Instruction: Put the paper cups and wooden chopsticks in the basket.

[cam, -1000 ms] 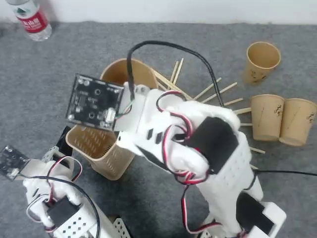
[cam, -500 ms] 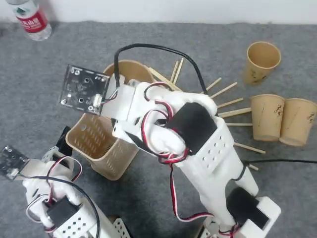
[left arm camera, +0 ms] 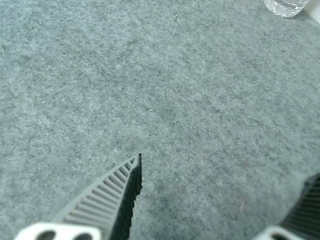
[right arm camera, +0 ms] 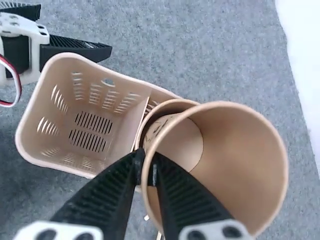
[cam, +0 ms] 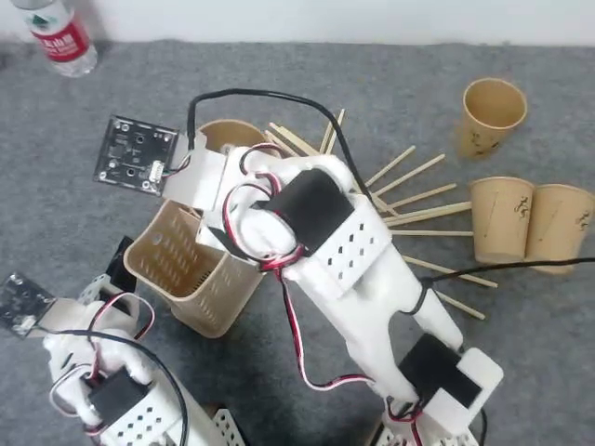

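Note:
My right gripper is shut on the rim of a brown paper cup. The cup hangs tilted at the far corner of the tan slotted basket, whose far compartment already holds another paper cup. Several wooden chopsticks lie fanned out on the grey carpet to the right of the arm. One more paper cup stands upright at the far right, and two cups lie side by side below it. My left gripper is open, low over bare carpet, close beside the basket.
A water bottle lies at the far left corner of the carpet. The right arm's white body stretches from the near right across to the basket. The left arm's base sits at the near left.
The right arm has swung left and outward with the cup, carrying its wrist camera board to the left. More chopsticks have come into view beside it. The left arm has kept still.

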`<state>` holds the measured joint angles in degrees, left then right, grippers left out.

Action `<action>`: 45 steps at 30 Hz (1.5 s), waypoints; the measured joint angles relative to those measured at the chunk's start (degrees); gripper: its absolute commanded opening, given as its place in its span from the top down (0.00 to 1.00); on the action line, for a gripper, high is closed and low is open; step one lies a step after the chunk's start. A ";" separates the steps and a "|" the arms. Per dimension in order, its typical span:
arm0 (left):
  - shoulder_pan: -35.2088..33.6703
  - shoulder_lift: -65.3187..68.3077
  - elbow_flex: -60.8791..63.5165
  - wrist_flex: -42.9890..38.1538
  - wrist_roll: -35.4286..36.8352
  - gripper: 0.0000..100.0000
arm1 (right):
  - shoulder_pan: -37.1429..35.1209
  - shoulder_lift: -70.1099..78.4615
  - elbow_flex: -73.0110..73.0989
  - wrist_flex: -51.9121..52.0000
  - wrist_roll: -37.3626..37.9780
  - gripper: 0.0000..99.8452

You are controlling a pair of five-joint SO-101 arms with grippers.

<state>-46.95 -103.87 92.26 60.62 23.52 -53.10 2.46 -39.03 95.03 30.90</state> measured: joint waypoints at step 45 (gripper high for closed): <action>0.00 0.00 0.35 -0.44 0.00 0.56 | 64.88 17.49 -7.30 -25.49 -6.15 0.84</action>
<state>-46.95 -103.87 92.62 60.18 23.52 11.78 19.96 -46.33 69.54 24.75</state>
